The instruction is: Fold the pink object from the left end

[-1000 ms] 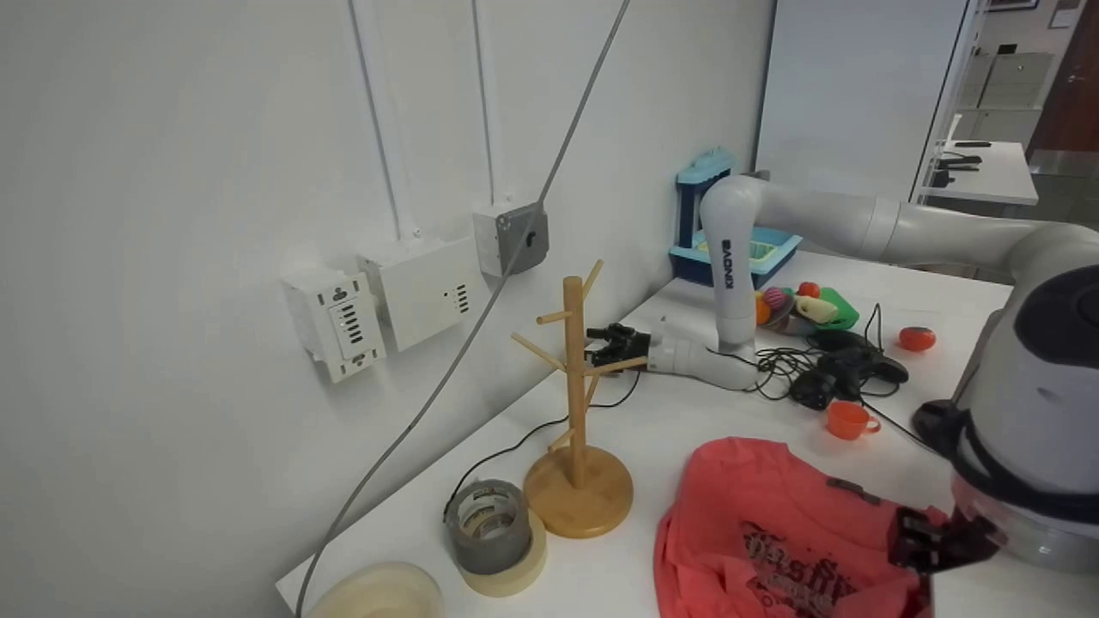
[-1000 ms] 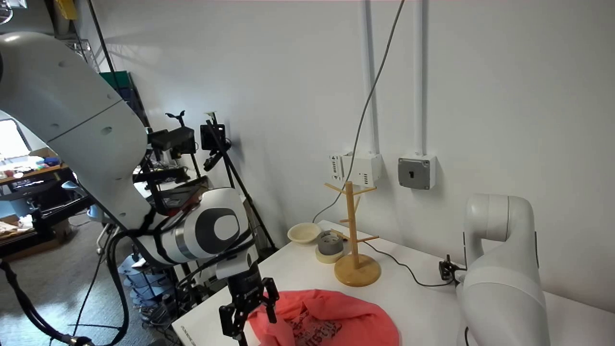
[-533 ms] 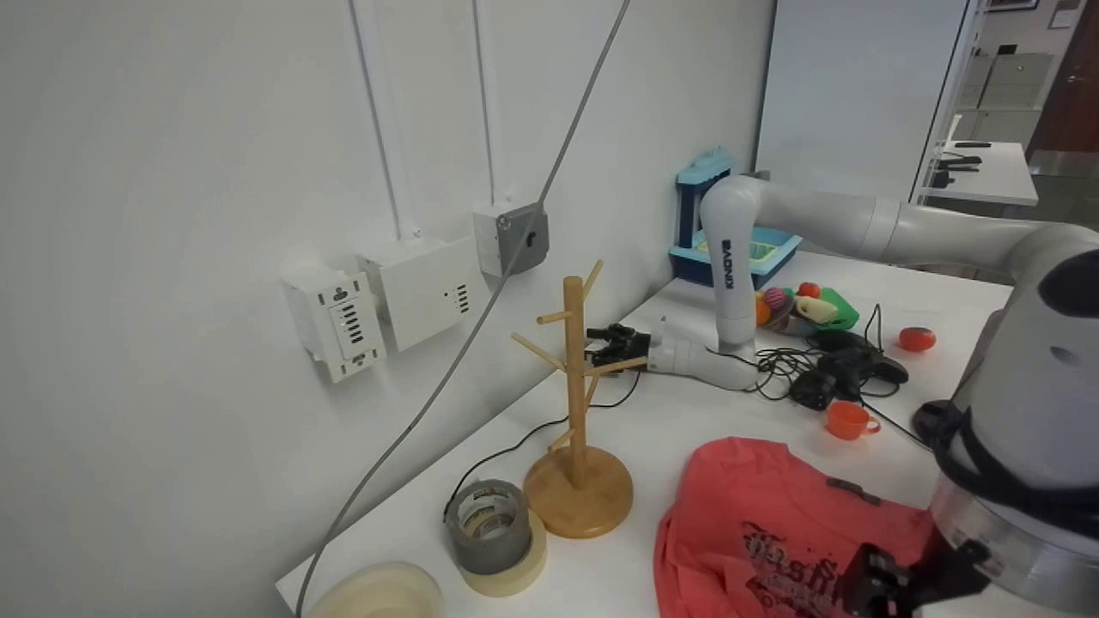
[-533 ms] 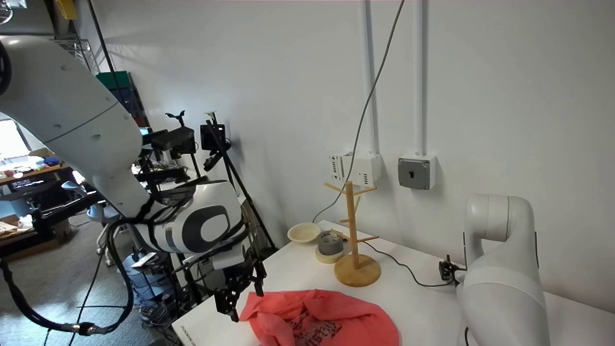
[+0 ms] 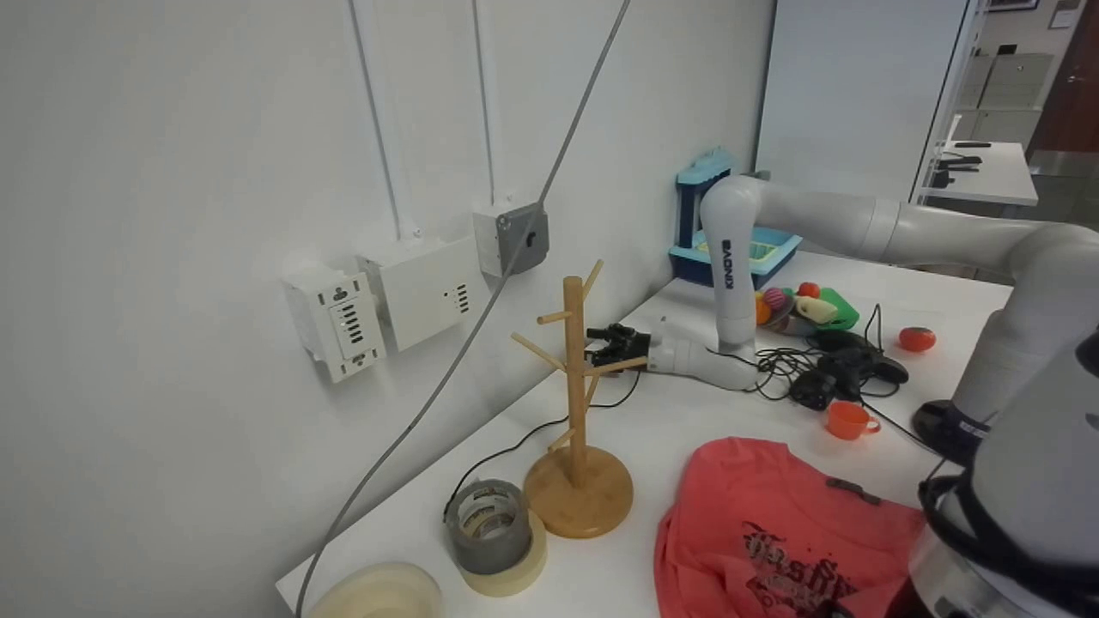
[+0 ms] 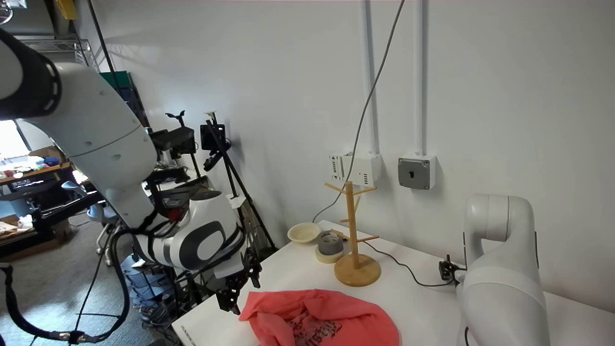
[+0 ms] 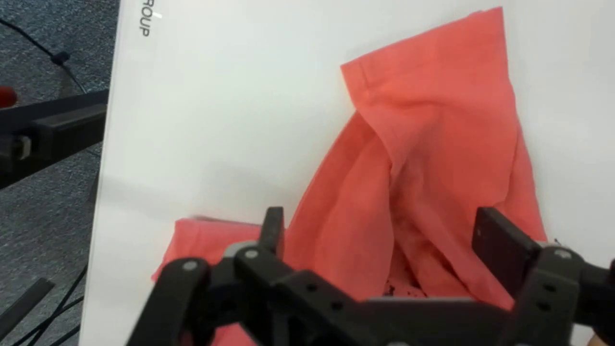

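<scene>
One limp T-shirt (image 6: 319, 315), no grip on it yet

At the left, a white robot arm (image 6: 120, 163) leans over the table (image 6: 211, 331), its black two-finger gripper (image 6: 246, 298) poised by the T-shirt's left end. In the wrist view the fingers (image 7: 273, 230) stand wide apart; cloth shows beyond and between them, but none is pinched. Whether a fingertip touches the fabric cannot be told.

Next comes the T-shirt itself, coral-red with dark lettering (image 6: 314, 330), rumpled on the near part of the table. It looks light, soft and hard to damage, with a cottony face that should not slip much. Limpness is the likely trouble: flat cloth gives a pinch little to bite on and sags once lifted. For a fold from the left, the best hold is probably the loose corner (image 7: 206, 239) at that end, which lies just left of the fingers in the wrist view, so the gripper likely needs a small shift left and down. Taking it slightly in from the edge should catch its layers together; too shallow a bite may lift only the top one, and a hard pull could drag the whole garment.

Farther off, beyond the T-shirt, stand a cream bowl (image 6: 304, 233), a grey tape roll (image 6: 330, 244) on a beige tape roll (image 6: 329, 258), and then a wooden mug tree (image 6: 353, 235). Farthest right is a Kinova arm (image 6: 502, 283).
</scene>
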Motion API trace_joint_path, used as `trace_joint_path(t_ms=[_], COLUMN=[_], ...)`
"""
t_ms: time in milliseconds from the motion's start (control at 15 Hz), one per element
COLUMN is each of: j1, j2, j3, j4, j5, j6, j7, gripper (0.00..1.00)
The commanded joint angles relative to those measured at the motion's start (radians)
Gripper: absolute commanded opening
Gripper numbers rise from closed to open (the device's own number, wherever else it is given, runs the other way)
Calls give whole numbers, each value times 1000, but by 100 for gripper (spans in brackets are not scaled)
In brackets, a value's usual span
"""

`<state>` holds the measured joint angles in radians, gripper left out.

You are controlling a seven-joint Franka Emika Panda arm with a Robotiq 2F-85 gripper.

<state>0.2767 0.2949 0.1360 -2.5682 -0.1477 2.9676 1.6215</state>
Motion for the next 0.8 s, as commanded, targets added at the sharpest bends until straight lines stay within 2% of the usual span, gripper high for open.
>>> trace_joint_path(t_ms=[0, 67, 133, 733], j1=[-37, -43, -1, -28], j2=[117, 145, 161, 317], j3=[65, 78, 61, 95], j4=[43, 58, 70, 213], j5=[25, 16, 96, 280], j6=[106, 123, 133, 128], j7=[-42, -42, -107, -333], gripper=[100, 100, 100, 100])
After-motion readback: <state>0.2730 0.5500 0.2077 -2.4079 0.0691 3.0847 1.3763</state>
